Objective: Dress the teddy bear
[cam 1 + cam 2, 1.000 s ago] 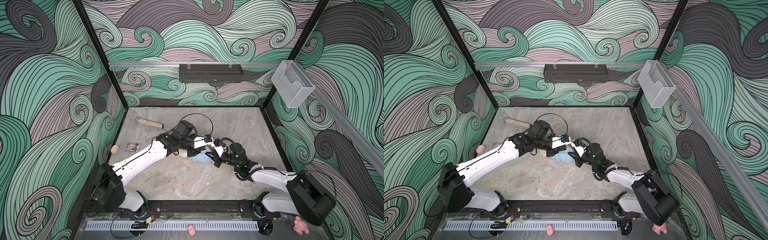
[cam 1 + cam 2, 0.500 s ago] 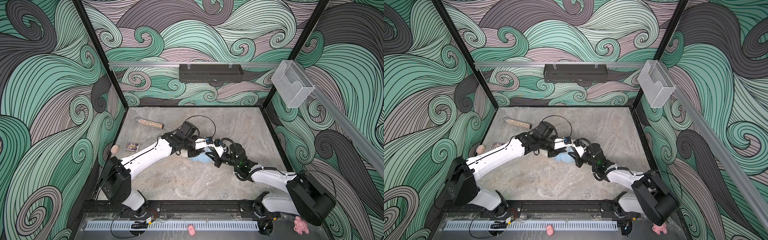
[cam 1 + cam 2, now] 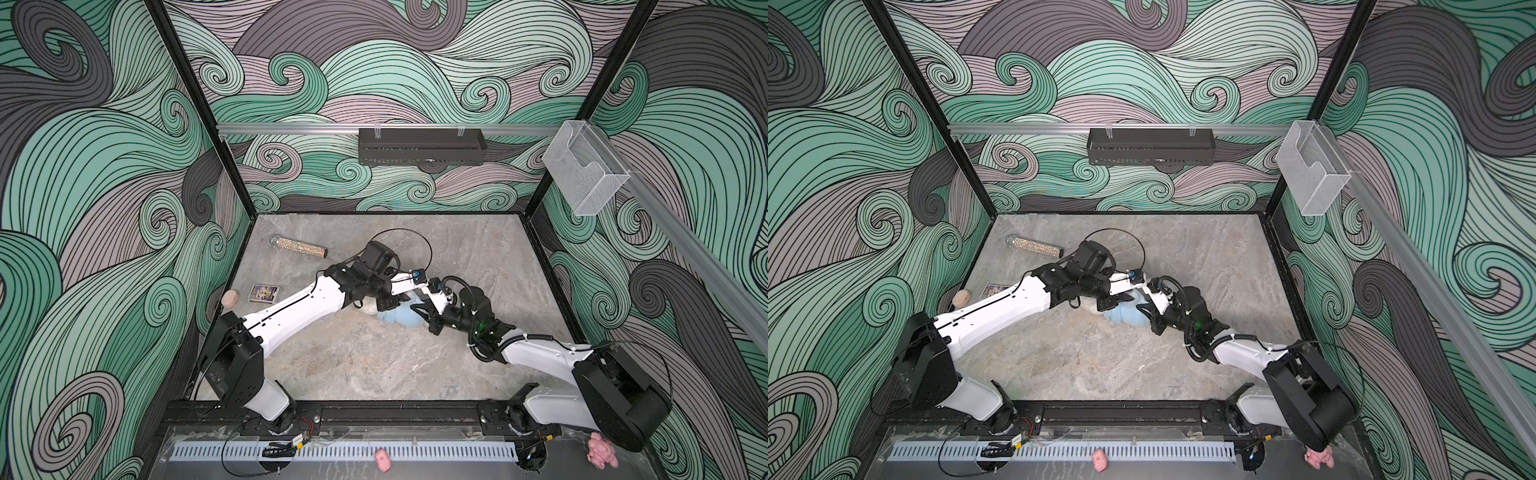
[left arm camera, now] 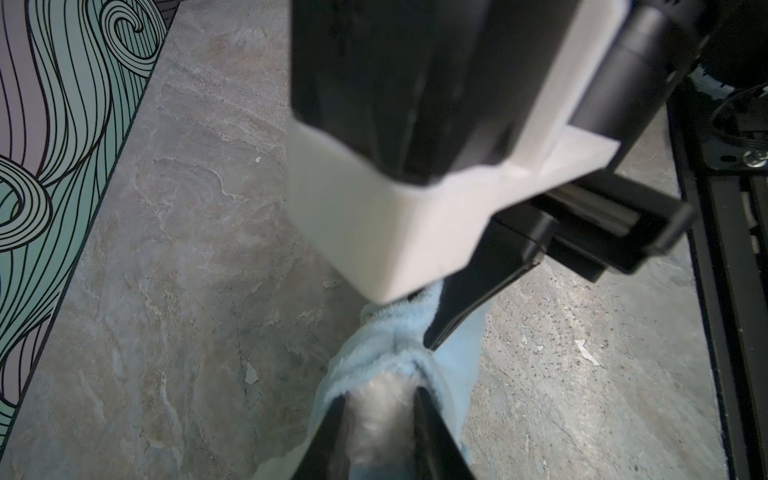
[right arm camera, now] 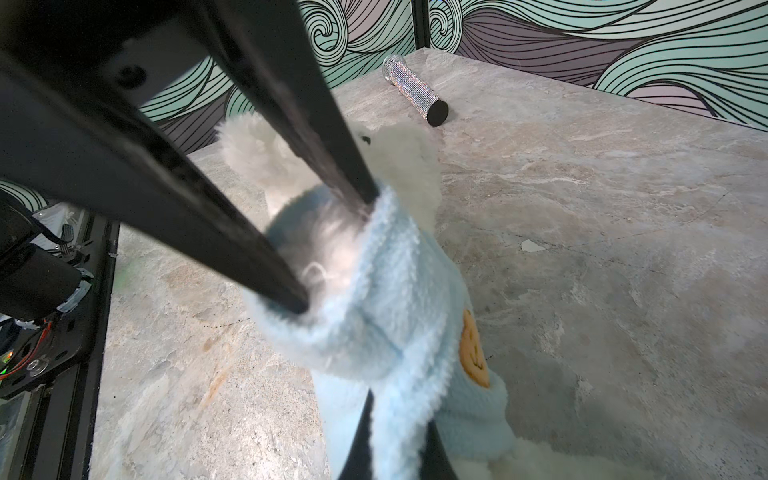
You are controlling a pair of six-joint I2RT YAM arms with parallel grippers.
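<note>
Wave-patterned walls [image 3: 104, 187] in green, grey and mauve enclose a grey stone-look counter [image 3: 374, 365]. The left arm [image 3: 299, 311] and right arm [image 3: 540, 357] meet near the centre of both top views, over the teddy bear [image 5: 399, 166]. The bear is on the counter, largely hidden beneath them, and is dressed in a light-blue sweater [image 5: 407, 299]. The left tool [image 5: 334, 253] has its jaws parted, its tips inside an opening of the sweater with white fur between them. The right tool [image 5: 399, 409] is closed, pinching the sweater's fabric. A glittery tube [image 3: 297, 246] lies at the counter's upper left, a small card [image 3: 264, 293] below it.
</note>
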